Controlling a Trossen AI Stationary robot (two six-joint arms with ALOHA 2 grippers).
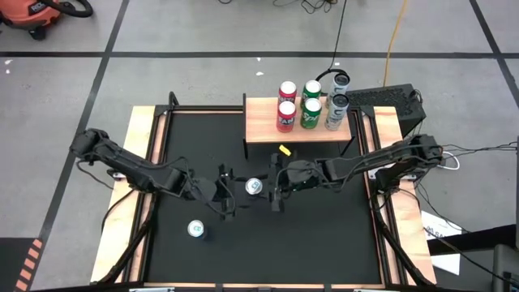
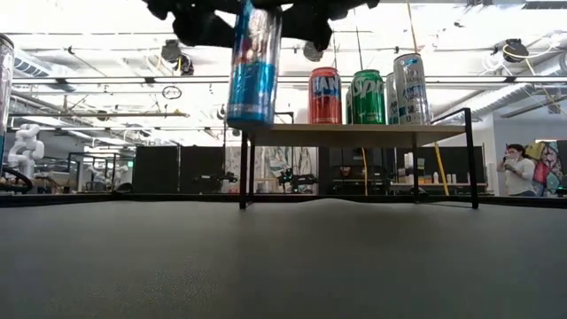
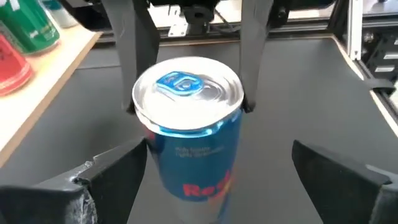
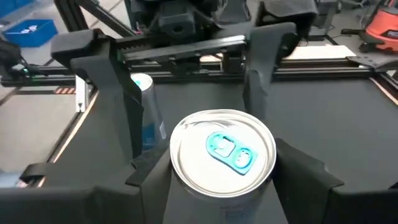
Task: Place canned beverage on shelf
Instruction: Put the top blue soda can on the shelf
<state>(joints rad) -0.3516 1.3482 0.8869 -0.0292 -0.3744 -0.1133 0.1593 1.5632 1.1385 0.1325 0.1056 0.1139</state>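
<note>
A blue and silver can (image 1: 254,186) with a blue tab is in the air over the table's middle; the low view (image 2: 254,62) shows it well clear of the table. My right gripper (image 1: 268,191) is shut on it. My left gripper (image 1: 229,196) is open on the can's left, its fingers (image 3: 115,177) standing wide on either side of the can without touching it. The shelf (image 1: 296,130), a wood plank on thin black legs, stands at the far middle and carries red, green and silver cans (image 2: 368,89). My right gripper pinches the can between its two fingers (image 4: 149,177) on opposite sides of its upper wall (image 3: 233,118), just under the rim. The fingers come from the table's right, slanting down. The can is upright and lifted clear, most of it hanging below the fingers.
A second blue and silver can (image 1: 195,229) stands on the table at the near left; it also shows in the right wrist view (image 4: 146,109). The shelf's left part (image 1: 258,122) is bare wood. A person (image 2: 514,168) stands in the room beyond the table.
</note>
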